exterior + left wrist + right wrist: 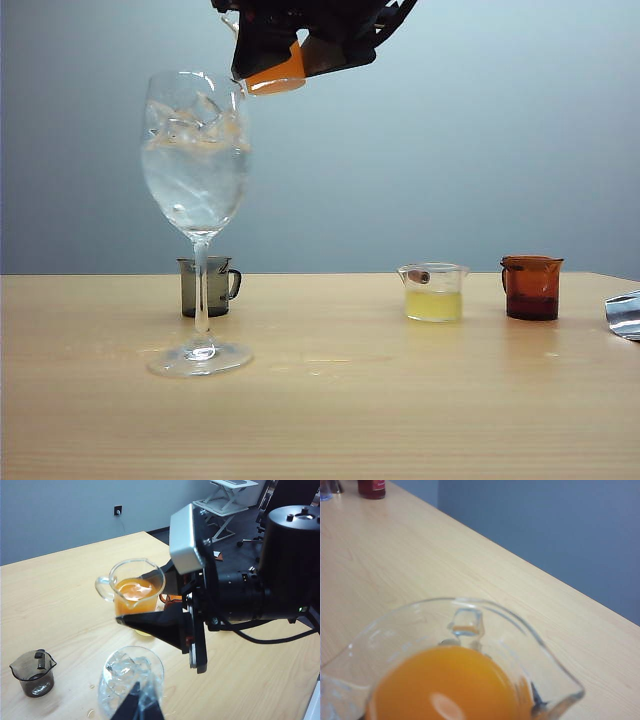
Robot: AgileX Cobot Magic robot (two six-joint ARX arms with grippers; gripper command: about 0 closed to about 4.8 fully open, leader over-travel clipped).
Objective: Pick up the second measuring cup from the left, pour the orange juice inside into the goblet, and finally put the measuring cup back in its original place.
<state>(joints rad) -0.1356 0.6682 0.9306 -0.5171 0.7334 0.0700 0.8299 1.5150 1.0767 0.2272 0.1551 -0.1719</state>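
The right gripper [165,605] is holding the second measuring cup [134,592] high above the table [400,400], its dark fingers [160,627] clamped on opposite sides of the cup's clear wall, and it is carrying the cup just beside and above the rim of the goblet [197,160]. The orange juice [445,685] is sitting deep in the cup, and in the exterior view the cup is already tipping a little toward the glass, though no stream is showing yet. The goblet is standing upright on its foot, with ice and clear liquid in its bowl, in front of the smoky grey cup [208,287]; the cup of pale yellow liquid [433,292] and the reddish-brown cup [531,287] are standing well apart to the right. To pour well, the arm is probably needing to bring the pouring lip over the middle of the bowl before tilting further, then roll the wrist slowly so the juice runs off the lip rather than over the flared rim. Bumping the thin rim could topple the tall glass. The left gripper [137,705] is hanging over the goblet; only its dark tips are showing, and it is shut on nothing.
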